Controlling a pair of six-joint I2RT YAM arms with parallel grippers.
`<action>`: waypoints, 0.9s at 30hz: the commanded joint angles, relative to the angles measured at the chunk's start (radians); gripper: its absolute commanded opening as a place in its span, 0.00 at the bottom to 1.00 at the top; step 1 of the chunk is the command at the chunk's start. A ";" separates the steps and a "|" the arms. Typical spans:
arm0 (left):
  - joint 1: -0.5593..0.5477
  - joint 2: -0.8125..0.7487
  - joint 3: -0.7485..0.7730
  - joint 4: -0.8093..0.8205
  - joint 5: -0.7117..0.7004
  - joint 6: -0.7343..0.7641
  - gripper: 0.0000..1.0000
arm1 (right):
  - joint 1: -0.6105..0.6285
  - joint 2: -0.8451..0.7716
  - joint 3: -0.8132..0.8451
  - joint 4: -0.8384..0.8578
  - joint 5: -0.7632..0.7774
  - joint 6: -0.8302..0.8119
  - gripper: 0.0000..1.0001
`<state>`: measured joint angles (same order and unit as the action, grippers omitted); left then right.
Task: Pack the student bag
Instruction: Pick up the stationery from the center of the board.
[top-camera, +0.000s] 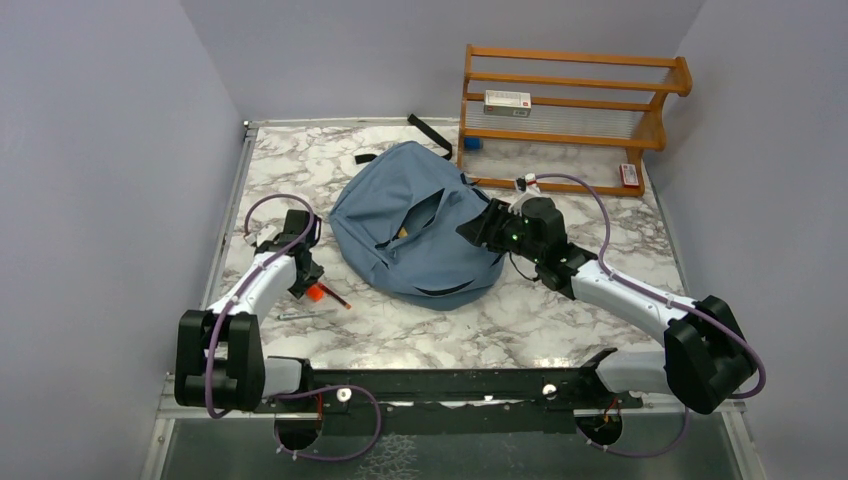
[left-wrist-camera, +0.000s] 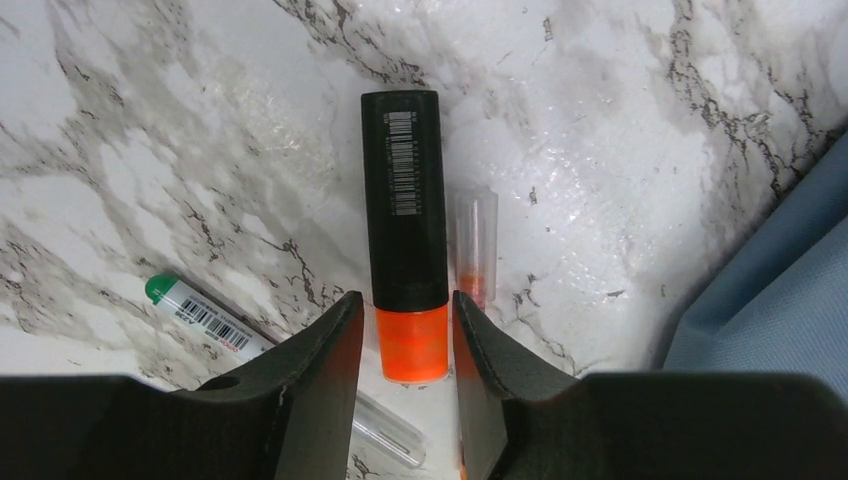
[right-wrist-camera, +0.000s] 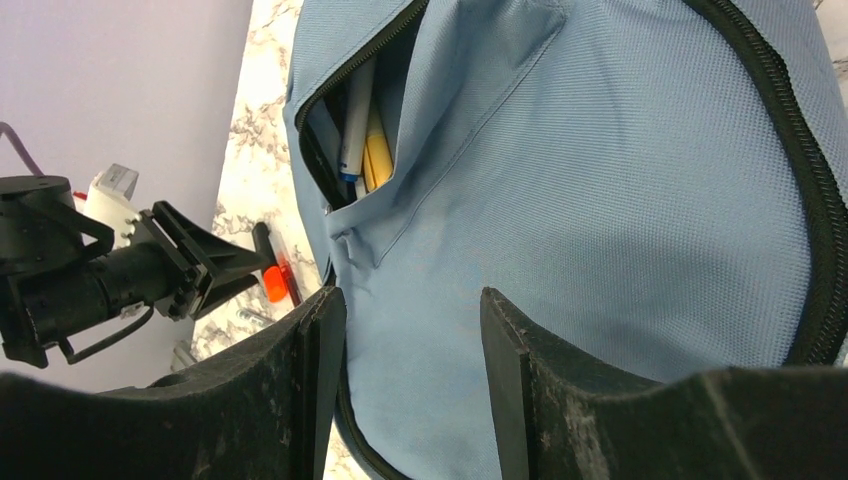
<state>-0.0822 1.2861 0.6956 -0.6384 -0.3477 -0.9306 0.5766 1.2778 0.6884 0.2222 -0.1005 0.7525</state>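
Marble worktop: left end effector spread narrowly astride orange cap of highlighter, not yet pinching. Centre, squeeze gently, lift level toward student bag at two o'clock.

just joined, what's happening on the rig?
The left gripper is low over the table, its jaws either side of the orange end of a black highlighter, not visibly clamped. The right gripper sits at the student bag, whose pocket is unzipped with pens inside; whether it grips fabric is unclear.
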 joint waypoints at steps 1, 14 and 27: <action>0.014 0.015 -0.023 0.011 0.022 -0.034 0.40 | 0.002 -0.008 -0.011 -0.007 0.027 0.007 0.56; 0.024 0.086 -0.042 0.065 0.036 -0.031 0.34 | 0.002 -0.007 -0.009 -0.014 0.025 0.010 0.56; 0.031 -0.189 0.106 0.030 -0.051 0.042 0.07 | 0.003 -0.019 0.038 -0.032 0.024 -0.015 0.56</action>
<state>-0.0589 1.2015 0.6899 -0.6327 -0.3492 -0.9558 0.5766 1.2774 0.6891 0.2089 -0.0971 0.7578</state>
